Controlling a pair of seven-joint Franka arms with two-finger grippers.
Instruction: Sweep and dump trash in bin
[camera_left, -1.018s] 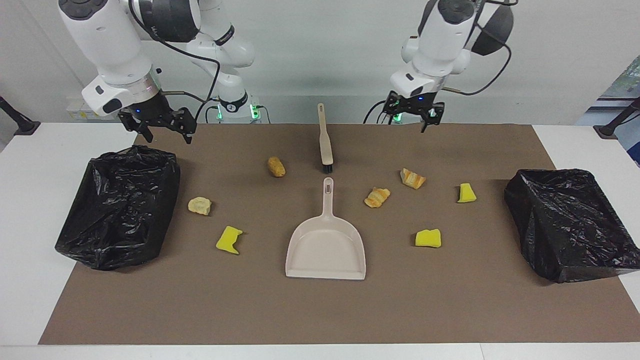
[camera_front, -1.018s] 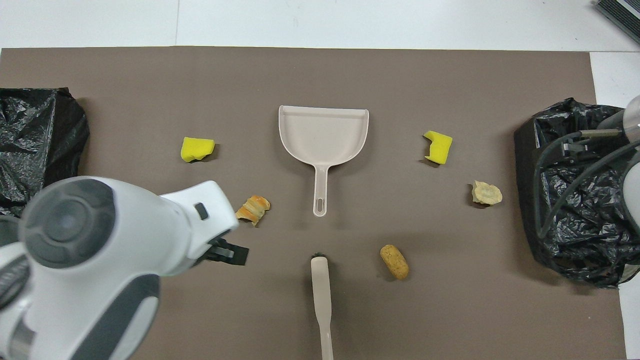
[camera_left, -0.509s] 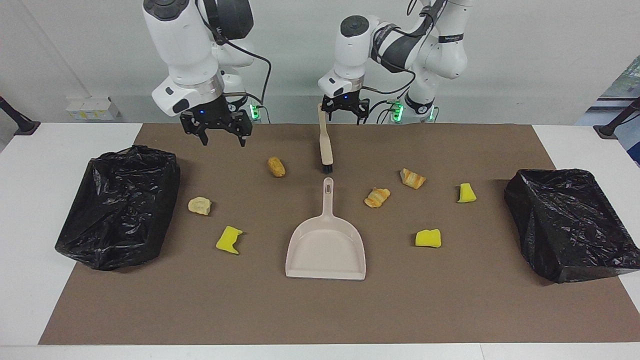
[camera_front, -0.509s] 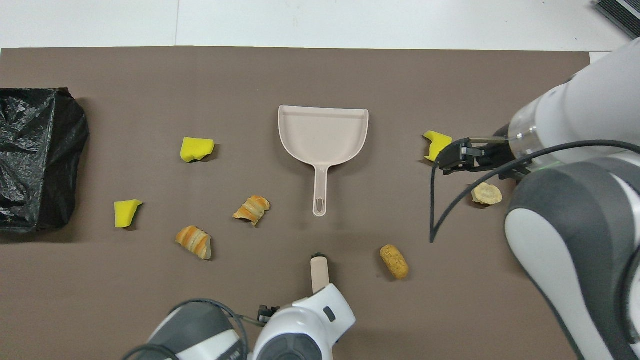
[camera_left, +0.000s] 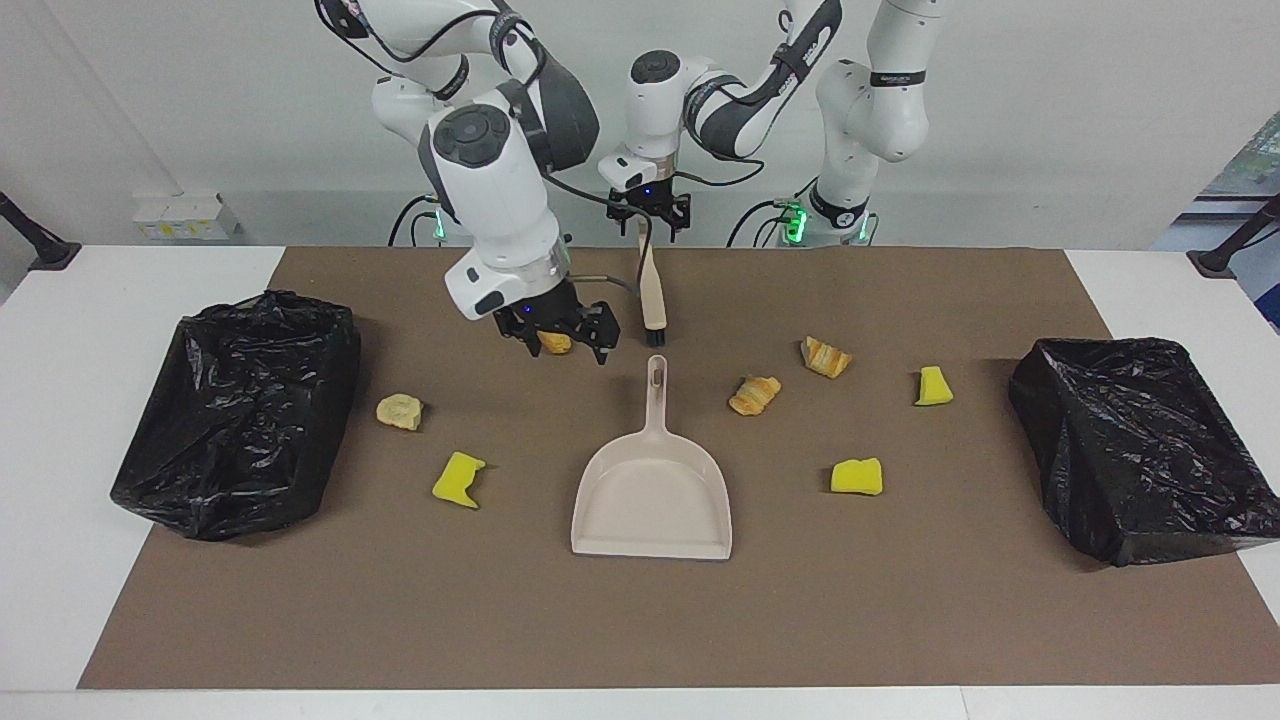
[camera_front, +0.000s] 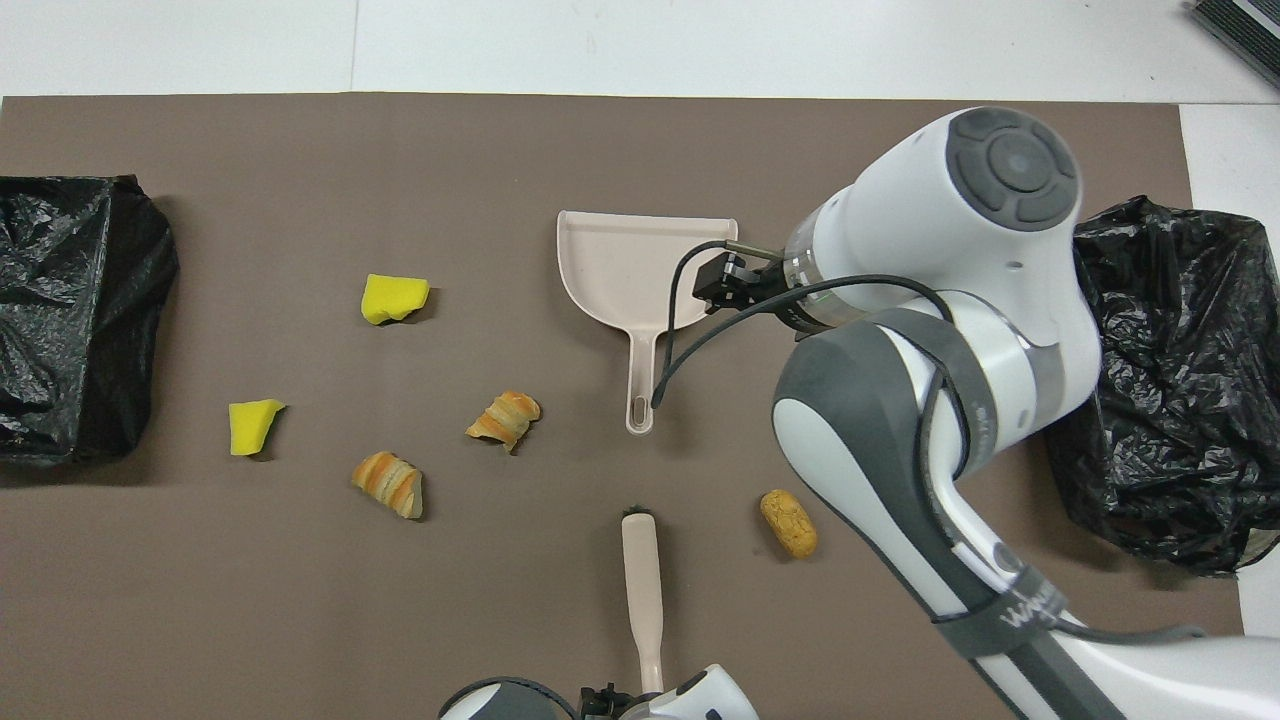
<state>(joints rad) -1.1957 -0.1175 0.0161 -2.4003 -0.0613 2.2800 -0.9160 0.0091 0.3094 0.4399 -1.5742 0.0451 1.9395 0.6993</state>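
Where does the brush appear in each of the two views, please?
Facing view: the brush lies upper middle, bristles toward the dustpan handle, under the left gripper.
Overhead view: the brush lies bottom middle, handle reaching the lower edge.
Shared landmark: the dustpan, whose handle tip faces the bristles in both.

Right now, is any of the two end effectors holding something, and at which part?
Nothing is held. The left end effector is open over the brush handle's end. The right end effector hangs open above the mat beside the dustpan handle.
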